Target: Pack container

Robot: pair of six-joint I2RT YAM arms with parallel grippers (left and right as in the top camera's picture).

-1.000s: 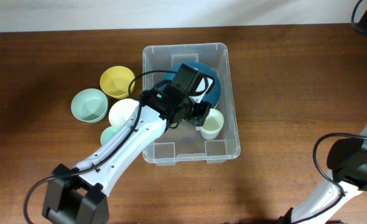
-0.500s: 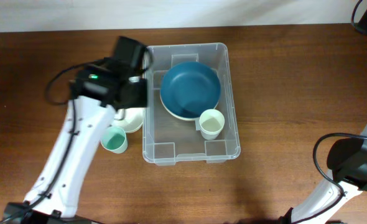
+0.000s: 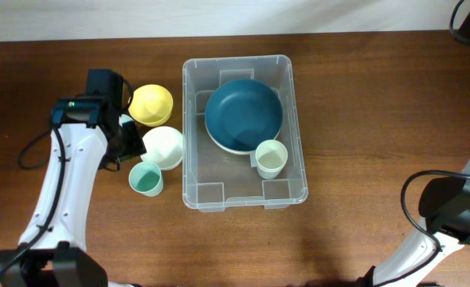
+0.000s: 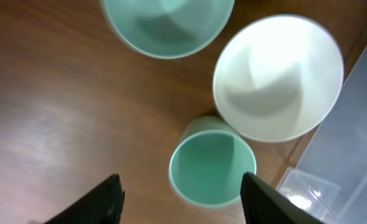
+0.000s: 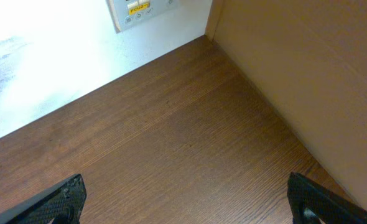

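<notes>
The container (image 3: 236,60) is set on the counter (image 3: 362,96), just beside the mint cup (image 3: 146,178). The left claw (image 4: 183,199), jaws apart and empty, is poised above that cup; its rim should be straddled squarely before closing. The right claw (image 5: 193,202) is spread wide, empty.

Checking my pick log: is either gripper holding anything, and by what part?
Nothing is held. The left gripper hangs open above the mint cup; the right gripper is open and empty.
</notes>
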